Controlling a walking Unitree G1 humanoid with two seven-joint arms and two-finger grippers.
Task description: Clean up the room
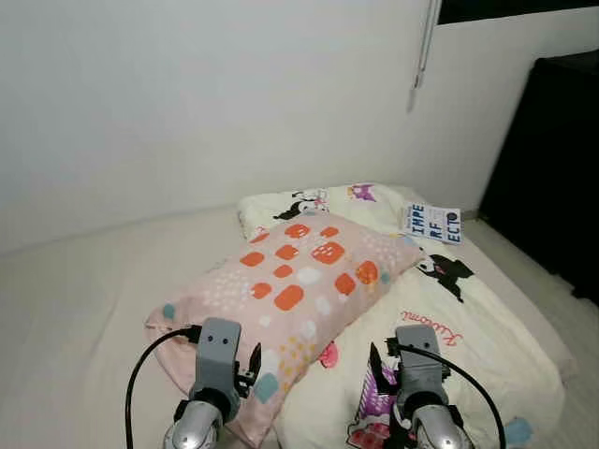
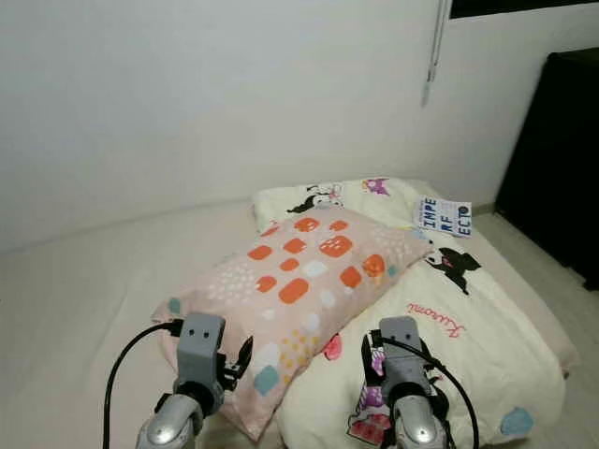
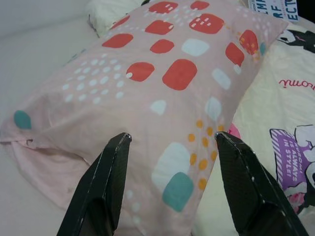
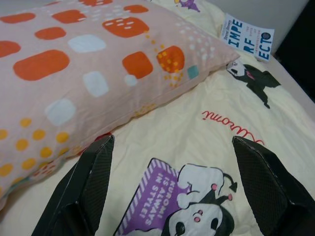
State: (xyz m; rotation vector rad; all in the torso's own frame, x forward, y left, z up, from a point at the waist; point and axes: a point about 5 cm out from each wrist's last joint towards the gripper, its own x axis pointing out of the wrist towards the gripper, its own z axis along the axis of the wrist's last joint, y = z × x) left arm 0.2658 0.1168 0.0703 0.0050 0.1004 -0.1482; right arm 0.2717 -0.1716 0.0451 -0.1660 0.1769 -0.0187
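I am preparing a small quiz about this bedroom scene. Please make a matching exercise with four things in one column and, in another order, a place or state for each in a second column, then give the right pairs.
Things:
1. pillow
2. book
3. left gripper
4. right gripper

Places or states:
A. open above the cream blanket's cartoon print
B. lies across the blanket, pink with orange patches
C. open above the pillow's near end
D. lies at the far end of the blanket, past the pillow

Pairs: 1-B, 2-D, 3-C, 4-A
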